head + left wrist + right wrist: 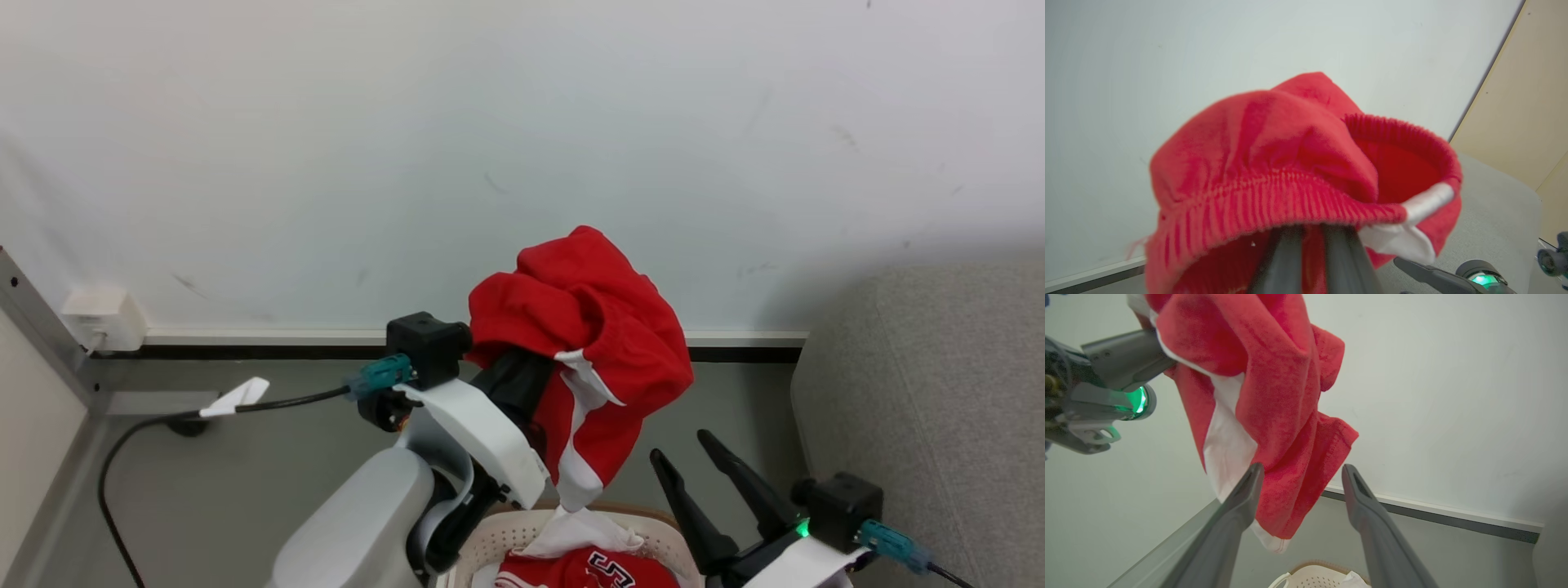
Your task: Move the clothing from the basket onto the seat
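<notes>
At the far left of the head view, a white wall plug sits low on the wall. A black cable with a white tag runs rightward over the grey floor to a teal connector at the left wrist. The pale left forearm rises from the bottom edge, left of centre.

The left fingers are pressed together on a red garment with white trim. It is bunched over them in the middle of the frame, raised in front of the white wall. In the left wrist view its ribbed waistband drapes over both fingers and hides their tips.

The garment's lowest white edge hangs just above the basket at the bottom centre. Whether it touches the white cloth lying there cannot be told. A red jersey with a black-and-white numeral lies inside the basket.

Just right of the basket, the right fingers stand spread wide with nothing between them. They point up the frame, near the hanging cloth but not gripping it. In the right wrist view the garment hangs beyond their tips.

The grey sofa takes the right edge of the frame, and the lifted garment hangs to its left, not over it.
</notes>
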